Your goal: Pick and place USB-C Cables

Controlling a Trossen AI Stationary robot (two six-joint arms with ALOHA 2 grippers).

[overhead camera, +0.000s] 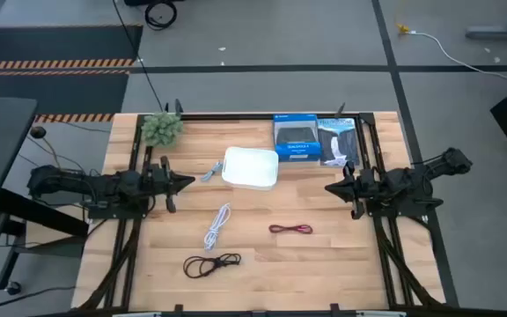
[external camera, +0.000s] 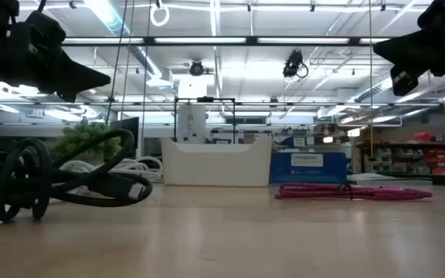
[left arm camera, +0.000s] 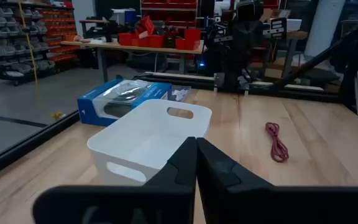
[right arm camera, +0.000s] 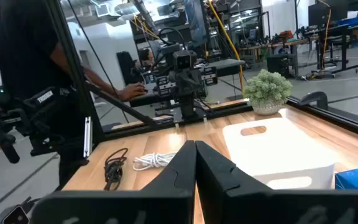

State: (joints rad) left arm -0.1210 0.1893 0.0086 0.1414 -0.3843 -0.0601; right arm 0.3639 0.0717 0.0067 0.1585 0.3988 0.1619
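Note:
Several cables lie loose on the wooden table. The white cable (overhead camera: 217, 226) is at mid-table, the dark red one (overhead camera: 290, 229) to its right, the black one (overhead camera: 211, 263) near the near edge, and the small grey one (overhead camera: 209, 173) beside the white tray (overhead camera: 251, 167). My left gripper (overhead camera: 187, 183) hovers shut to the left of the tray, pointing right. My right gripper (overhead camera: 328, 187) hovers shut to the right of it, pointing left. The left wrist view shows the tray (left arm camera: 148, 137) and the red cable (left arm camera: 277, 142). In the right wrist view are the white cable (right arm camera: 157, 160) and the black cable (right arm camera: 114, 167).
A small green plant (overhead camera: 162, 129) stands at the far left corner. A blue box (overhead camera: 296, 136) and a second package (overhead camera: 339, 141) lie at the far edge to the right of the tray. A person (right arm camera: 23, 74) stands beyond the table's left side, with a hand (right arm camera: 129, 92) near the left arm's base.

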